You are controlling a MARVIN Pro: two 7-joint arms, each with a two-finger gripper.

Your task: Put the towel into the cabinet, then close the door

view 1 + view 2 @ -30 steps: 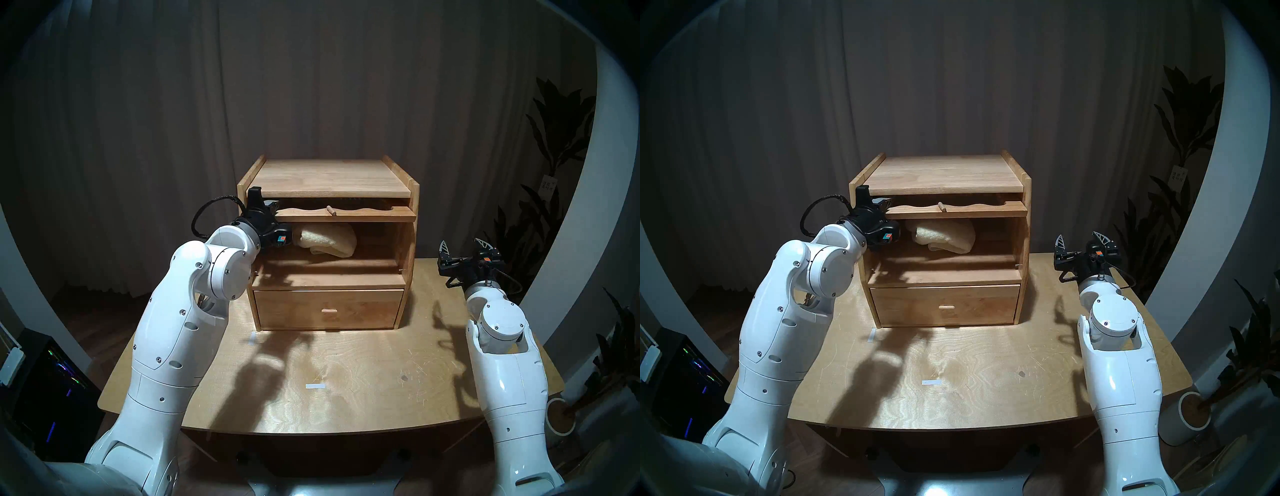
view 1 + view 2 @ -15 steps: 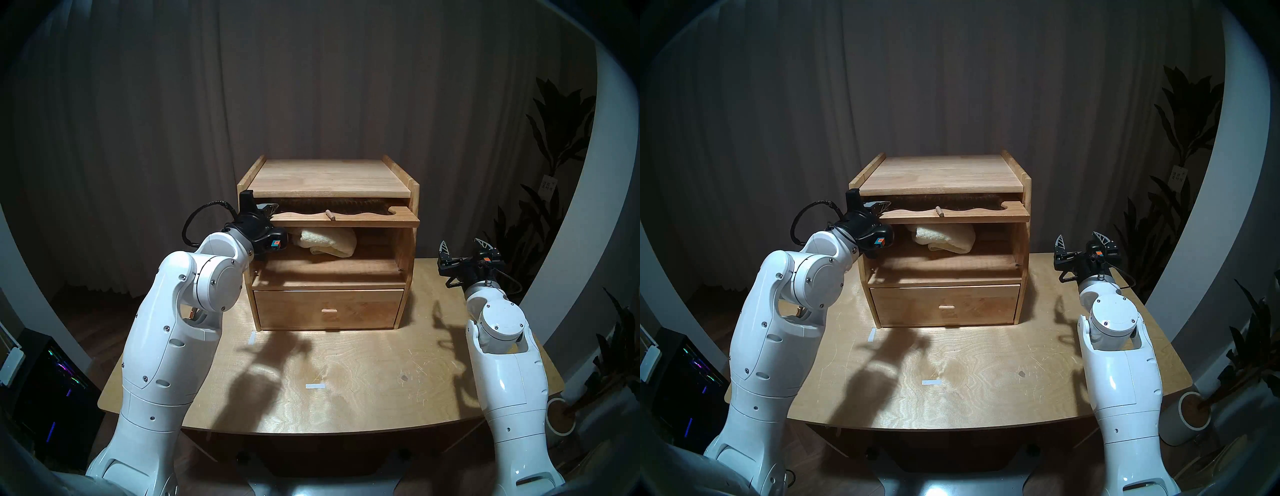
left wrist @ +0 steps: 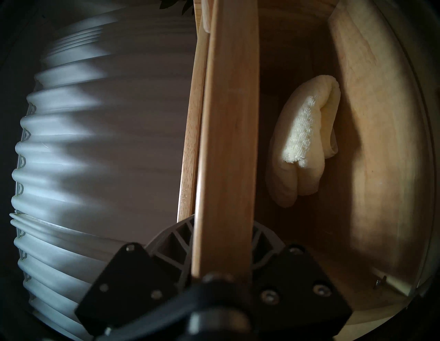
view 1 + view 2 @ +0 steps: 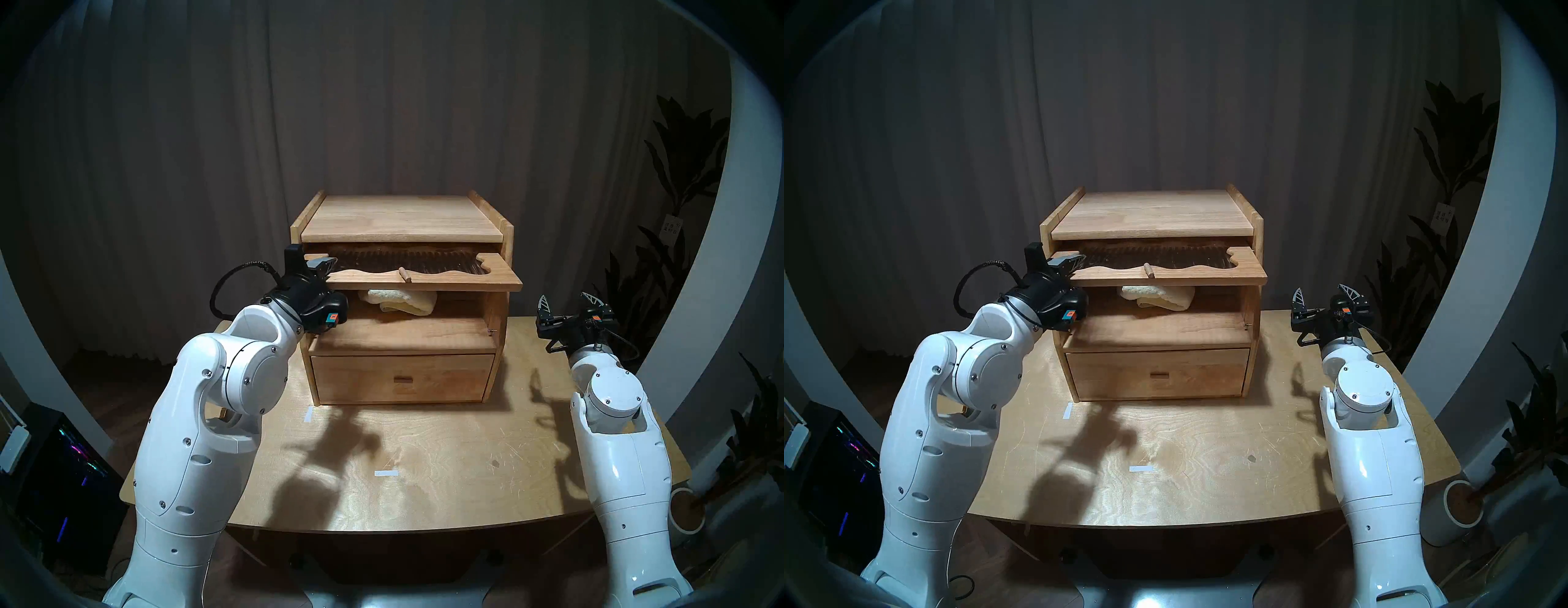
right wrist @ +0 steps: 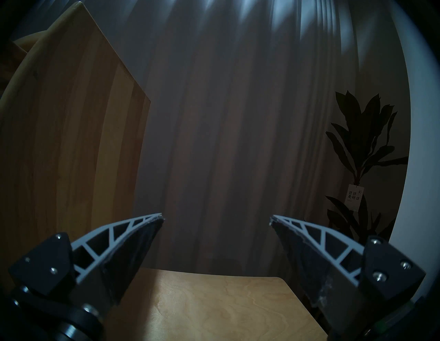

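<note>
Fluffy cream terry towel [image 3: 307, 142], smooth light-wood cabinet [image 4: 399, 218], ribbed translucent glass door [image 4: 424, 278].

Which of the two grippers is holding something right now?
The left gripper: it is clamped on the left end of the door, which sticks out flat from the cabinet. The right gripper is open and empty beside the cabinet.

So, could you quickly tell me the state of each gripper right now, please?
Left gripper: closed on the left edge of the door.
Right gripper: open, holding nothing.
</note>
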